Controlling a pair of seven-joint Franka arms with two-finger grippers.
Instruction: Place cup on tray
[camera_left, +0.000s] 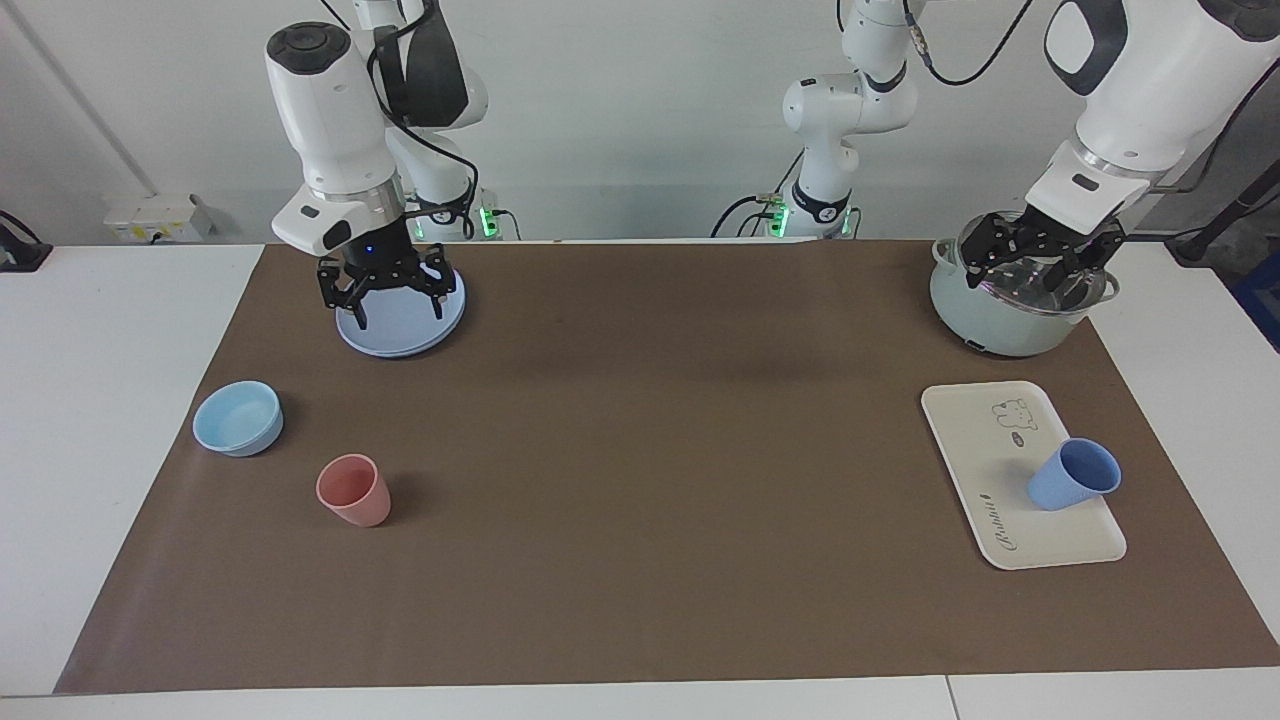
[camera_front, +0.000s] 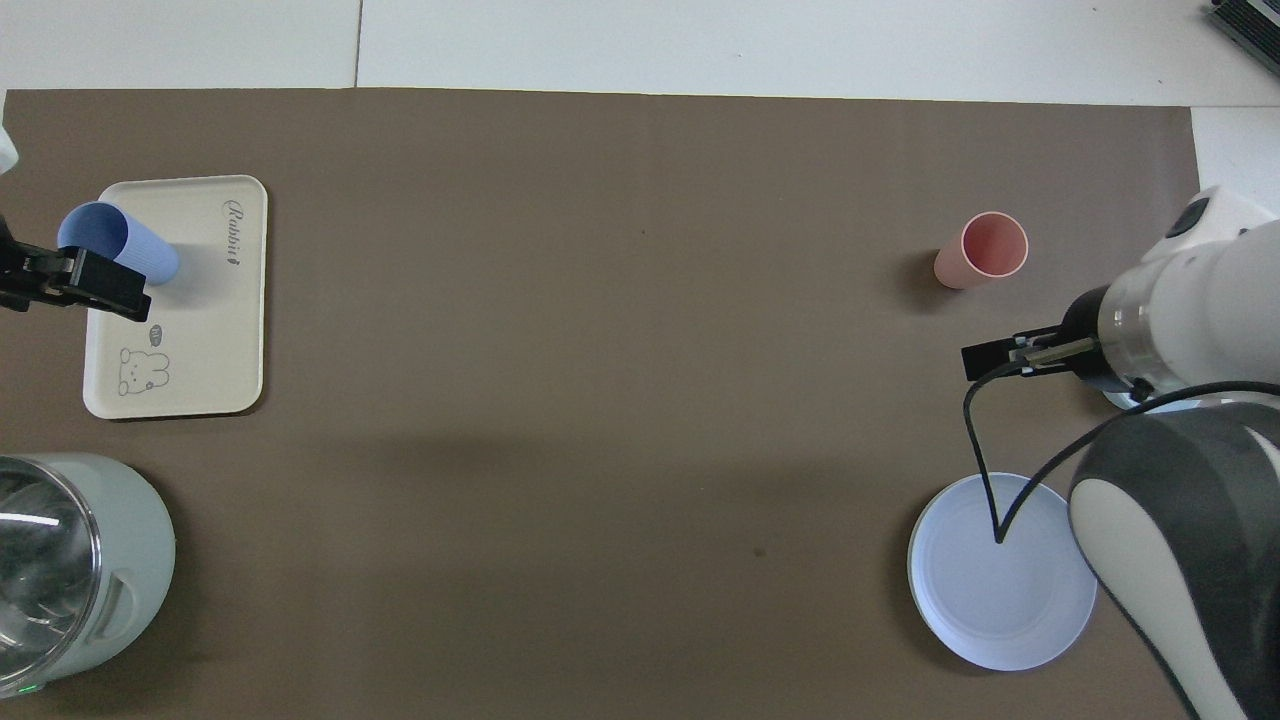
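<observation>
Nearest the robots stand one round blue plate (camera_left: 400, 305) and one pale-green lidded pot (camera_left: 1015, 290); the right pincer (camera_left: 385, 292) hangs spread high over the bare mat between the plate and the pink tumbler, the left pincer (camera_left: 1040, 252) spread high over the tray's edge. Farther out on the counter (camera_left: 640, 480) — one shallow light-blue bowl (camera_left: 238, 418), one salmon-pink tumbler (camera_left: 353, 489), and one periwinkle-blue plastic tumbler (camera_left: 1074, 475) upright on the single cream-white rectangular tray (camera_left: 985, 470) — well below both pincers.
</observation>
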